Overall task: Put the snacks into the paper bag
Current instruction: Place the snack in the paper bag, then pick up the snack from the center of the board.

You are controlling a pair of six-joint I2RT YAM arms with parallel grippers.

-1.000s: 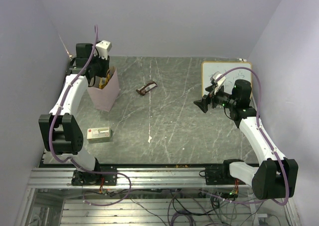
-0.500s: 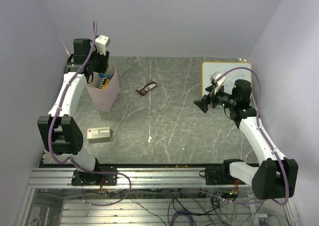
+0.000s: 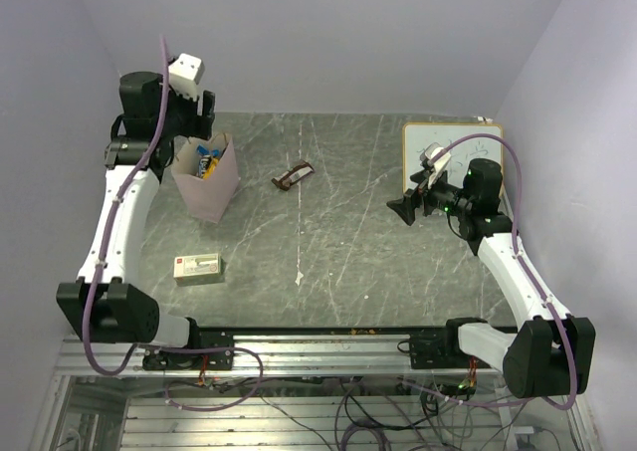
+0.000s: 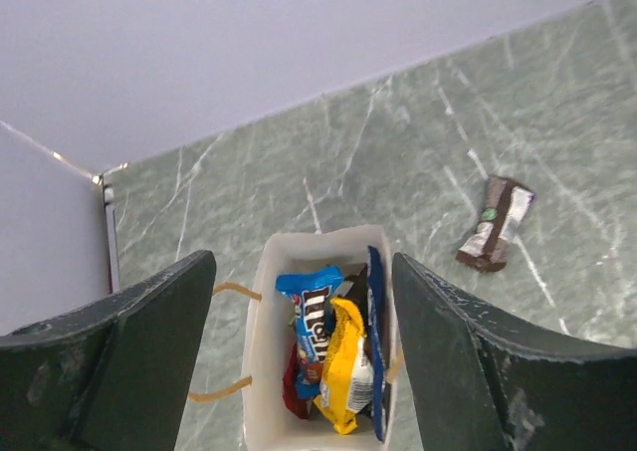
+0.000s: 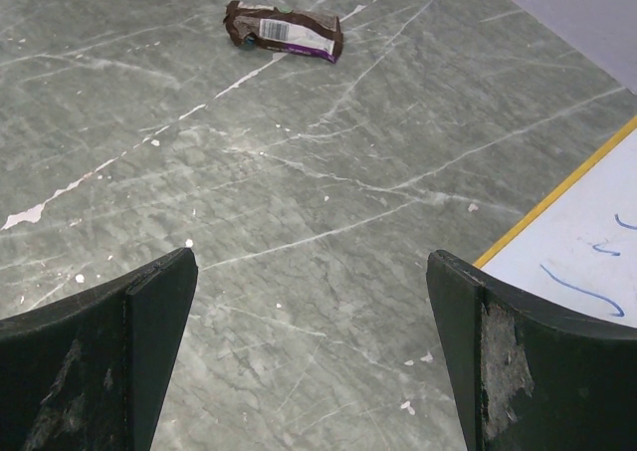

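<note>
Left gripper [image 4: 301,262] and right gripper [image 5: 311,260] gape empty; neither is over the centre-frame brown candy bar [image 3: 293,176], apparently the last one loose.

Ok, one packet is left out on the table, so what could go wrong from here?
The paper bag stands free and looks nearly full, with packets reaching its rim: another drop could tip it or bounce out. The last packet lies flat and thin on the table, so the open right pincer might skid over it.

Mauve bag [image 3: 213,192], blue packet [image 4: 312,314], yellow packet [image 4: 345,369], green-veined table [image 3: 348,247].
</note>
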